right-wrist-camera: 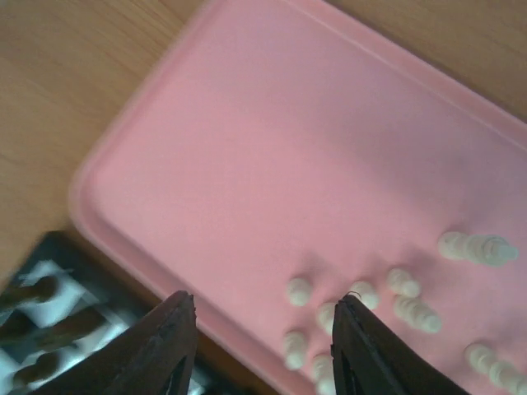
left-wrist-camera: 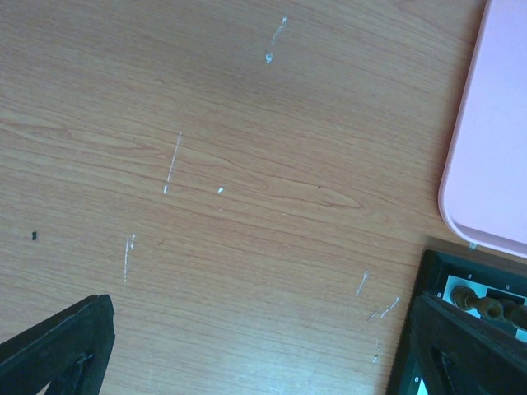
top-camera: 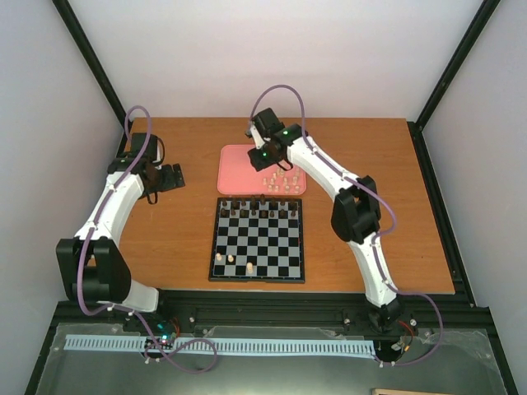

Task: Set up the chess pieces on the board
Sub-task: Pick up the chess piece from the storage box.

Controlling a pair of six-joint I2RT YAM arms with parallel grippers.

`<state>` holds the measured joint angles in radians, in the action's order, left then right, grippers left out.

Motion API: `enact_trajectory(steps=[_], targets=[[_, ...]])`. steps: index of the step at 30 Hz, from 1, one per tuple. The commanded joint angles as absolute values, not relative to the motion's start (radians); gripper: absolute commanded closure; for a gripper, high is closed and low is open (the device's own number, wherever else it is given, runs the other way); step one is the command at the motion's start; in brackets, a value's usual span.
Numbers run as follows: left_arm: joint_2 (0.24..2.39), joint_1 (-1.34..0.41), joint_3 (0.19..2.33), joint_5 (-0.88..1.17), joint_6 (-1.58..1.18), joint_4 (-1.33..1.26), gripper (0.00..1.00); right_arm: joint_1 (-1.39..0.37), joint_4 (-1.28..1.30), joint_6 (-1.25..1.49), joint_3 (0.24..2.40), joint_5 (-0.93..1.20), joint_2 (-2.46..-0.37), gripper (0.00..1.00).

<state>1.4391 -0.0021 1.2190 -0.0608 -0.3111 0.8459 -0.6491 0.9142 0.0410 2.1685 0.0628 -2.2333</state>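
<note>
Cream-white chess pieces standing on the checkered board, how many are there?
3 cream-white chess pieces, by the black-and-white checkered chessboard's near edge: one nearest the left corner, one beside it, one slightly further right. None appears hidden.

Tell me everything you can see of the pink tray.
The pink tray is a flat rectangle with rounded corners and a low raised rim, smooth and plastic-looking. It lies level on the wooden table, just beyond the chessboard's far edge. Cream chess pieces stand or lie clustered in its near right part; its left part is bare. The right gripper hangs open above it.
</note>
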Motion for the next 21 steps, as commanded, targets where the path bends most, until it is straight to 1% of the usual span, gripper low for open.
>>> enact_trajectory(steps=[1, 5, 11, 15, 21], targets=[[1.465, -0.008, 1.236, -0.041, -0.316, 0.841, 0.00, -0.592, 0.921, 0.055, 2.258, 0.072, -2.347, 0.56], [1.479, -0.008, 1.231, -0.042, -0.316, 0.837, 0.00, -0.580, 0.920, 0.042, 2.275, 0.088, -2.396, 0.59], [1.517, -0.009, 1.234, -0.039, -0.317, 0.831, 0.00, -0.579, 0.917, 0.033, 2.256, 0.151, -2.413, 0.59], [1.532, -0.009, 1.250, -0.043, -0.318, 0.836, 0.00, -0.580, 0.925, 0.018, 2.251, 0.155, -2.436, 0.59], [1.530, -0.009, 1.262, -0.054, -0.317, 0.849, 0.00, -0.580, 0.936, 0.015, 2.228, 0.132, -2.461, 0.62]])
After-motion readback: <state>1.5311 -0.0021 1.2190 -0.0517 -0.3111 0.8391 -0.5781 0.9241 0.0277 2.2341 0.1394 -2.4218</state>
